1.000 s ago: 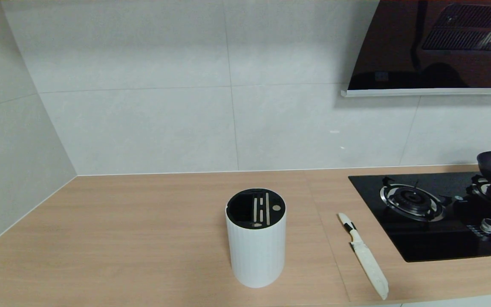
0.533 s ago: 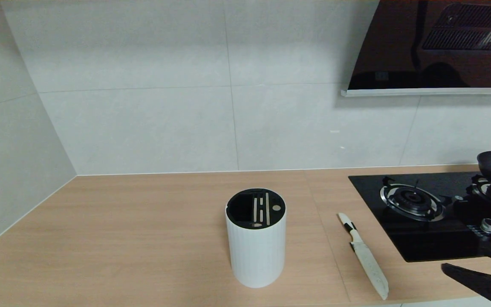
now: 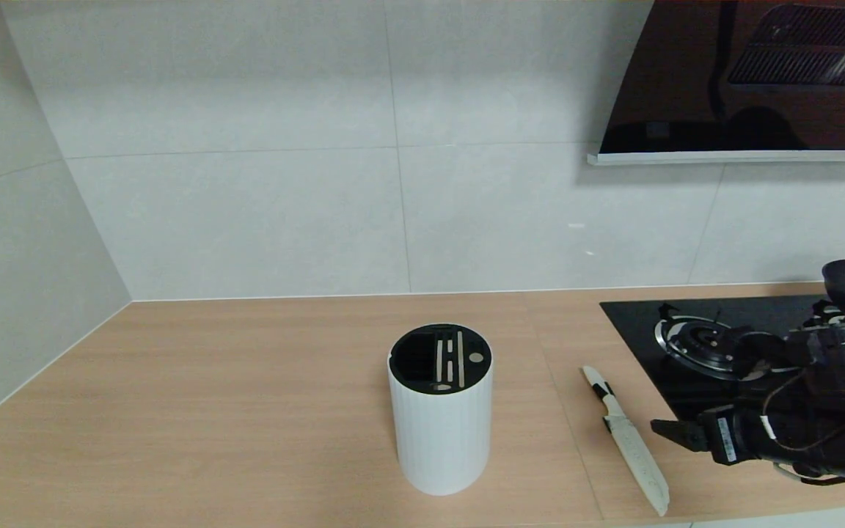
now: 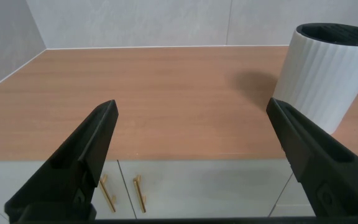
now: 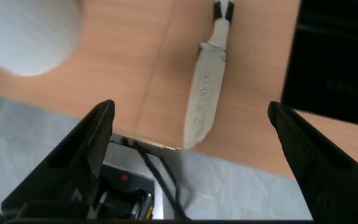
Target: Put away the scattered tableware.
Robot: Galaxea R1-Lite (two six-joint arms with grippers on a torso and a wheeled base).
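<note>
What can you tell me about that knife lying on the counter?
The knife has a cream-white blade and a white handle with a black band. It lies flat on the wooden counter beside the stove, handle toward the wall, tip near the front edge. Nothing grips it.

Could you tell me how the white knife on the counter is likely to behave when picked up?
The long white flat-bladed knife looks thin and stiff, so probably light and unlikely to roll. Lying flat on the wooden counter, its blade may be hard to get under; the handle seems the easier grip.
</note>
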